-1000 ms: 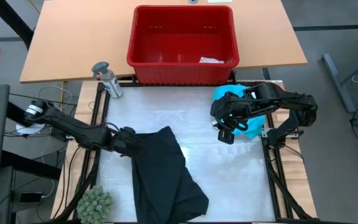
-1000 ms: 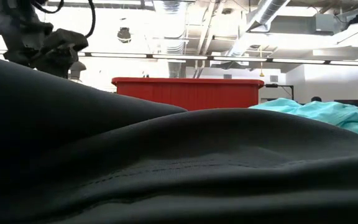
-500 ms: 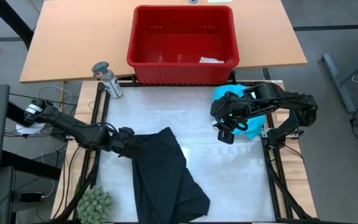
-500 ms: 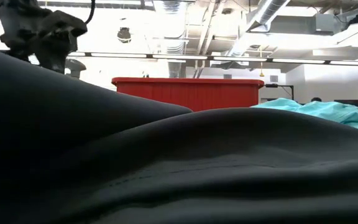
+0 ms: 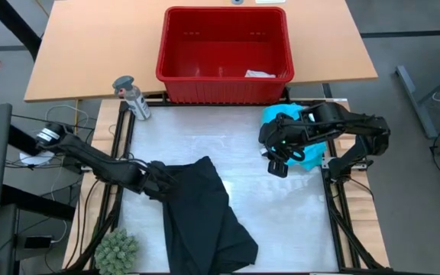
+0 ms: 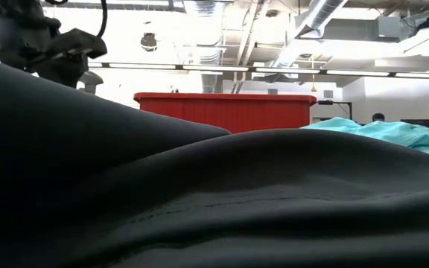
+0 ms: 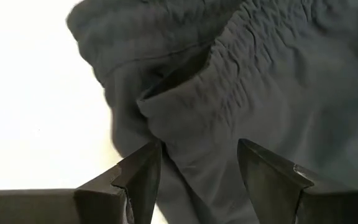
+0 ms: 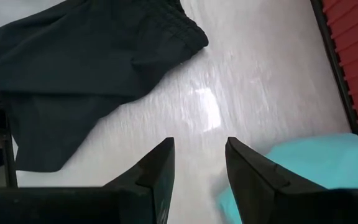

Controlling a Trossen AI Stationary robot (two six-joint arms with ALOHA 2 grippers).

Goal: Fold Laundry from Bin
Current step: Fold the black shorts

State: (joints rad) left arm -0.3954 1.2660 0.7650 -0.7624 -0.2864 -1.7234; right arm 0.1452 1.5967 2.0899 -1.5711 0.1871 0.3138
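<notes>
With its jaws parted and empty over the black garment (image 5: 205, 214), the left gripper (image 7: 197, 171) risks pinching several bunched layers.

spray bottle (image 5: 131, 96) upright; green plant (image 5: 116, 250) near table edge

The scene was evenly lit from overhead. A glare patch was seen on the white table surface (image 8: 207, 106) just ahead of the right gripper (image 8: 199, 180). In the low view, ceiling lights (image 6: 199, 45) were blown out and the black garment (image 6: 199, 201) was blurred. Beside the left gripper (image 7: 197, 180), the table was overexposed.
</notes>
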